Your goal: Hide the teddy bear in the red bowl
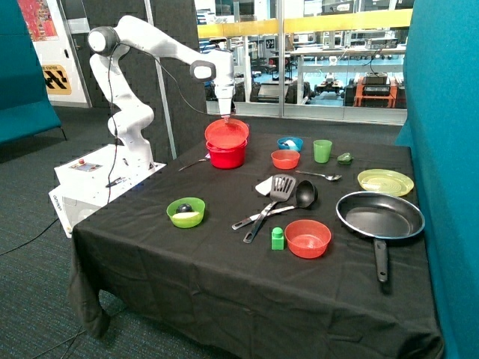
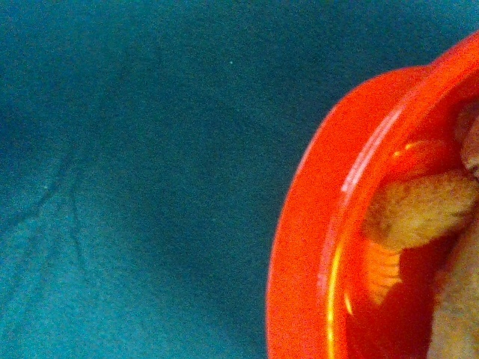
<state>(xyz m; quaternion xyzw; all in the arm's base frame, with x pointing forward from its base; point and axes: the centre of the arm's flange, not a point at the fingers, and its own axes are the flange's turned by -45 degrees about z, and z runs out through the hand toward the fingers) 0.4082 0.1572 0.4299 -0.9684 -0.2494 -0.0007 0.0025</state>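
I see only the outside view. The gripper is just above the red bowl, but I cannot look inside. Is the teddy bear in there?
Observer: Yes. The wrist view shows the teddy bear inside the red bowl.
Operator: Is something covering the bear?
Observer: No. The part in the wrist view is bare brown plush, and one limb reaches the inner wall. The gripper hangs at the bowl's rim.

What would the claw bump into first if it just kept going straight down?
Probably the red plate lying on top of the red bowl; the claw hangs just above it. The wrist view shows the teddy bear already inside.
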